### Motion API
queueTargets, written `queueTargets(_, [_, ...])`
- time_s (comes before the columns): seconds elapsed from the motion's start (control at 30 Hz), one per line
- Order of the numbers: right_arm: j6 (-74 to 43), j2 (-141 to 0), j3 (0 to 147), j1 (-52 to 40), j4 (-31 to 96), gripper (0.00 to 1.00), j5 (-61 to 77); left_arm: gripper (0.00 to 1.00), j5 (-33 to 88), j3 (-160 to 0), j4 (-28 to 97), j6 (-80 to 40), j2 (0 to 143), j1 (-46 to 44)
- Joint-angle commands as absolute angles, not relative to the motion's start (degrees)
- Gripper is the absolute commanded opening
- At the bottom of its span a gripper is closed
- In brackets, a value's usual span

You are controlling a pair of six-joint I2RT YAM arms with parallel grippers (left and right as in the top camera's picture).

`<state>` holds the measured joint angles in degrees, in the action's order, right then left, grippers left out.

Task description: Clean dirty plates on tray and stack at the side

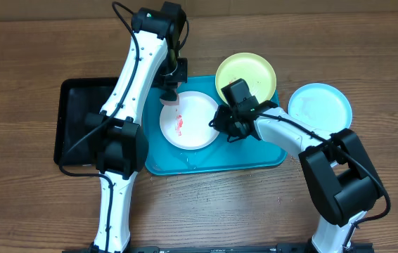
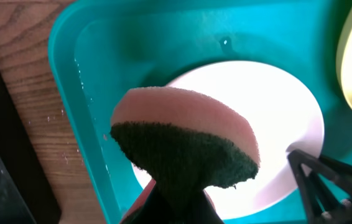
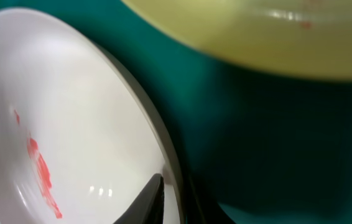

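Note:
The white plate [image 1: 193, 126] with a red smear [image 1: 179, 125] lies in the turquoise tray [image 1: 213, 163]. My right gripper [image 1: 224, 121] is closing on the white plate's right rim [image 3: 170, 186], one finger inside the rim, the other under it. My left gripper [image 1: 169, 95] is shut on a pink and dark green sponge [image 2: 185, 140], held just above the plate's far left edge [image 2: 269, 106]. The yellow-green plate [image 1: 247, 73] sits at the tray's far right corner, with a small red mark [image 3: 305, 25]. The light blue plate [image 1: 318, 107] lies on the table right of the tray.
A black rectangular tray [image 1: 79, 105] lies left of the turquoise tray, under the left arm. Water drops show on the turquoise tray's wall [image 2: 79, 81]. Bare wooden table lies in front of the tray.

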<state>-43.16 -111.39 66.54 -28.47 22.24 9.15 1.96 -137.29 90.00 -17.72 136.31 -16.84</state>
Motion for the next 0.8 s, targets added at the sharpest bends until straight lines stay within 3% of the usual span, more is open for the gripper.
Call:
queueTargets(0.0, [-40.4,-112.2,67.7,-28.1,19.6,0.15,7.5,0.04,2.4,-136.9,89.0,-18.5,136.1,-16.8])
queueTargets(0.23, [-41.9,-113.7,67.7,-28.1,19.1,0.04,7.6,0.04,2.4,-132.8,86.7,-18.5,136.1,-17.7])
queueTargets(0.77, [-43.0,-113.8,67.7,-27.9,20.7,0.04,9.7,0.04,-1.9,-109.3,68.9,-23.0,136.1,-21.0])
